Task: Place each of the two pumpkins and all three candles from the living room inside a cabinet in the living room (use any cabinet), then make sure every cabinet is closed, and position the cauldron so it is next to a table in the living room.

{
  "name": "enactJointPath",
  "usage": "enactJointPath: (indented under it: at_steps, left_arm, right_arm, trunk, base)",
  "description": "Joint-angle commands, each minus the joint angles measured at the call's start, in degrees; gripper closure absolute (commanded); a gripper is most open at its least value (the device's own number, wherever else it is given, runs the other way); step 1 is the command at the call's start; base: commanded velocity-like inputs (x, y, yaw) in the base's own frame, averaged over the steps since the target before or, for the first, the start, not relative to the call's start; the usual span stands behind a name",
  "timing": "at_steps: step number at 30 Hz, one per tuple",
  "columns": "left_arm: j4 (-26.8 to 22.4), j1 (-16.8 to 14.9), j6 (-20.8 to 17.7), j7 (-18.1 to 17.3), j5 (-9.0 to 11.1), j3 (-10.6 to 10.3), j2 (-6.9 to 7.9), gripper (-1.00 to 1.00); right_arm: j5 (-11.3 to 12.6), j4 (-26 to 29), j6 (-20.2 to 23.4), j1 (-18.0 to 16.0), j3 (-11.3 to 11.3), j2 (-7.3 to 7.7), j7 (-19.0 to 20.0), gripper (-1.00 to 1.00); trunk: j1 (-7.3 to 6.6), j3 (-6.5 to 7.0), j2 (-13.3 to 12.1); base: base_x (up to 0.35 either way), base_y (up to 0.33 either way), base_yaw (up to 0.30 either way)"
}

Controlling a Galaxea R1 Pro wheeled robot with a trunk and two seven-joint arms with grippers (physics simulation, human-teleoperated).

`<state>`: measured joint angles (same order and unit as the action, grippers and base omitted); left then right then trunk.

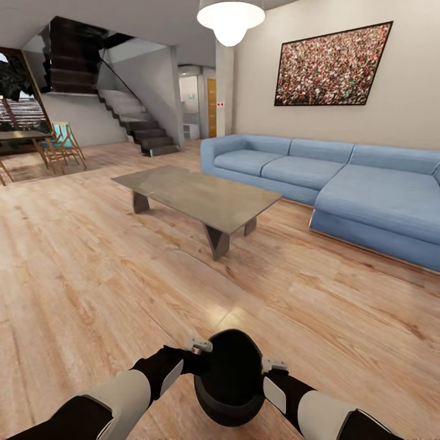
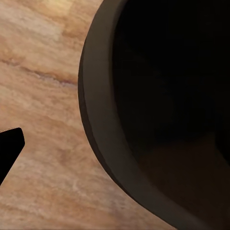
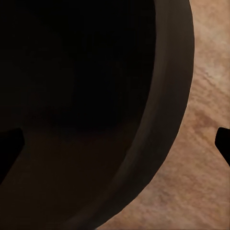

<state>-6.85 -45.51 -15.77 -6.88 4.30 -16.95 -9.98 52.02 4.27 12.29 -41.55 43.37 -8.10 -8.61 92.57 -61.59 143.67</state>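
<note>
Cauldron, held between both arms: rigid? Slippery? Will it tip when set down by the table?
The cauldron looks rigid: its thick rim holds a clean curve in both wrist views. Its glossy black wall may be slippery. One arm on each side suggests bulk. The rounded body could rock on the wood floor near the table.

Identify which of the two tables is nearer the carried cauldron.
The glossy grey coffee table before the blue sofa; the dark dining table stands farther off.

arms: black joints, light grey forearm shells | wrists: small grey-white brackets | fingers [image 2: 9,146]: black
</note>
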Motion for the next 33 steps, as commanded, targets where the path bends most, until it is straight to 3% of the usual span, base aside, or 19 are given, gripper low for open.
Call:
enactJointPath:
  at_steps: [1,11,33]
  left_arm:
    - [-0.1,0.0,-0.3,-0.1,0.4,-0.5,0.03,-1.00]
    - [-0.1,0.0,-0.3,-0.1,0.4,-0.5,0.04,-1.00]
    - [-0.1,0.0,-0.3,-0.1,0.5,-0.5,0.05,-1.00]
  right_arm:
    - [0.4,0.1,0.3,0.0,0.5,0.02,-0.4,-1.00]
    - [0.4,0.1,0.3,0.0,0.5,0.02,-0.4,-1.00]
    - [0.4,0.1,0.2,0.0,0.5,0.02,-0.4,-1.00]
  trunk:
    - [-0.02,-0.06,0.0]
    - [-0.02,-0.06,0.0]
    - [0.55,-4.93,0.3]
  base:
    - [0.000,0.000,0.000]
    - [0.000,0.000,0.000]
    - [0.000,0.000,0.000]
